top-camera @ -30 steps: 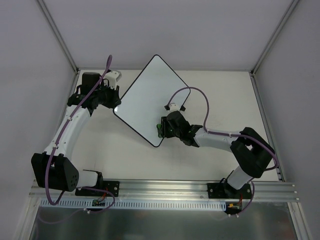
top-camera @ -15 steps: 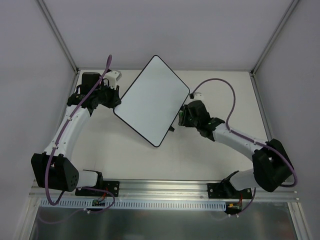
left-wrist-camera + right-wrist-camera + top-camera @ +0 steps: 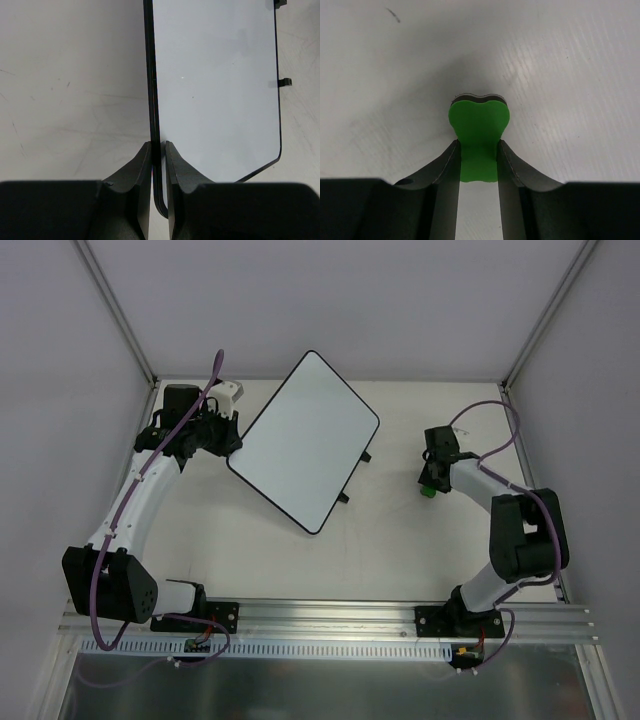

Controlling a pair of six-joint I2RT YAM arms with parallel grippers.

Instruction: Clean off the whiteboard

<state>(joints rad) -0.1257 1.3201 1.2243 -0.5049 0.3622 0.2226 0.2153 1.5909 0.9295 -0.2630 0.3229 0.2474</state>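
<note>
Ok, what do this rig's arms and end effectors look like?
Left arm and right arm match: white tubular links between bulky black joint housings, a purple cable looped along each, and a black base plate bolted to the aluminium rail. Left end effector and right end effector have two black fingers, broad at the root, curving to narrow tips.

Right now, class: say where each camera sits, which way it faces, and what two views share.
Top external: above, behind the robot, looking down on the table; left arm and right arm show.
Left wrist: on the left arm, looking along the left pincer, shut on the whiteboard frame.
Right wrist: on the right arm, facing the table; right pincer shut on the green eraser.
Shared: top and left wrist both show the whiteboard.
</note>
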